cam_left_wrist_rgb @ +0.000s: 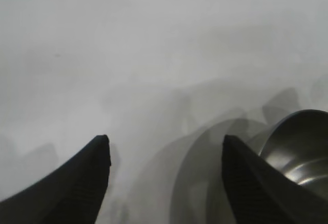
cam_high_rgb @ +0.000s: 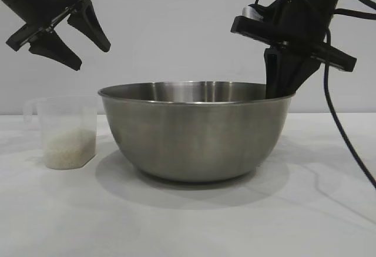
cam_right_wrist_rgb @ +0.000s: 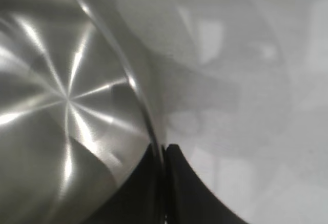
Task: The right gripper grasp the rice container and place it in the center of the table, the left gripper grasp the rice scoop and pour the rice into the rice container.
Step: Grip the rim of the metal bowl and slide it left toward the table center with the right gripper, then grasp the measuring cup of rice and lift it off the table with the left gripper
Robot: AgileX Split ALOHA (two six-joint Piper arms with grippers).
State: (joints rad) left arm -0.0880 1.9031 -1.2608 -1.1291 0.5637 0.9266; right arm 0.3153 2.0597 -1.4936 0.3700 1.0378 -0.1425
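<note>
Rice container (cam_high_rgb: 197, 133): sits upright on the white worktop (cam_high_rgb: 188, 222), roughly mid-frame in the exterior view, interior empty as far as the right wrist view shows. Placement step looks done, by my reading.

Right claw (cam_high_rgb: 281, 89): at the container's right-hand rim, pointing steeply down, one finger inside the wall and one outside. In the right wrist view the two fingers (cam_right_wrist_rgb: 179, 183) straddle the thin rolled rim with almost no gap, so the claw reads as closed on the rim; whether it is starting to let go I cannot tell.

Rice scoop (cam_high_rgb: 66, 132): stands upright just beside the container on its left, apart from it, handle turned away from the bowl. Rice (cam_high_rgb: 69, 148) fills its lower part.

Left claw (cam_high_rgb: 71, 40): hangs above the scoop, fingers spread wide, nothing between them, tilted down toward the bowl side. It is the nearer arm to the scoop. Scoop lies below the claw, and its handle toward the outer side; the grasp depends on that drop.
</note>
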